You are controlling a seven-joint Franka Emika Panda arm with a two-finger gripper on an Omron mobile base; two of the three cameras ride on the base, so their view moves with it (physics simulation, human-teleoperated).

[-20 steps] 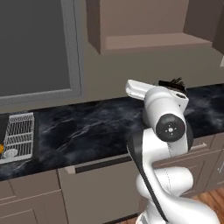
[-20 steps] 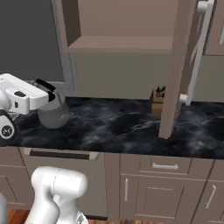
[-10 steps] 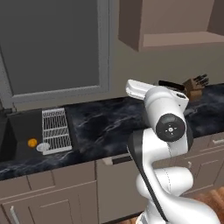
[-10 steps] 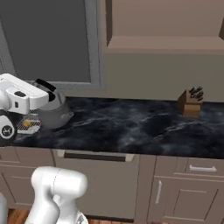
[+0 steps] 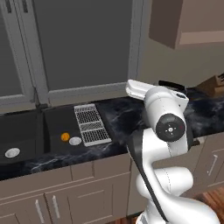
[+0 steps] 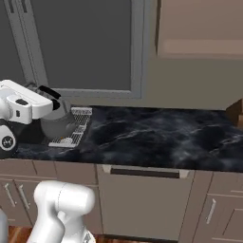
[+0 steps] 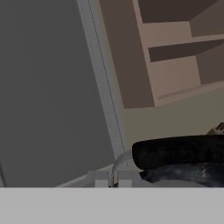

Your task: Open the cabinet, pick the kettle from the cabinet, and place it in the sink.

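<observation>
The grey kettle (image 6: 58, 126) with its black arched handle (image 7: 179, 151) hangs above the left part of the dark counter, over the near end of the dish rack. My gripper (image 7: 113, 179) is shut on that handle, and in the right base view the white hand (image 6: 21, 105) holds it from the left. The left base view hides the kettle behind my arm, apart from its handle (image 5: 173, 85). The dark sink (image 5: 24, 131) with its silver drain disc (image 5: 12, 152) lies at the far left. At the upper right hangs the brown cabinet (image 5: 186, 22), its open shelves (image 7: 175, 48) in the hand view.
A grey wire dish rack (image 5: 91, 124) lies over the right part of the sink, with a small orange thing (image 5: 64, 136) and a pale disc (image 5: 75, 141) beside it. A knife block (image 6: 236, 112) stands at the far right. A large window (image 6: 80, 42) is behind.
Both base views have shifted: the base has driven left along the counter. The open cabinet slid off to the right and the sink came into view. The kettle stays in my shut gripper.
</observation>
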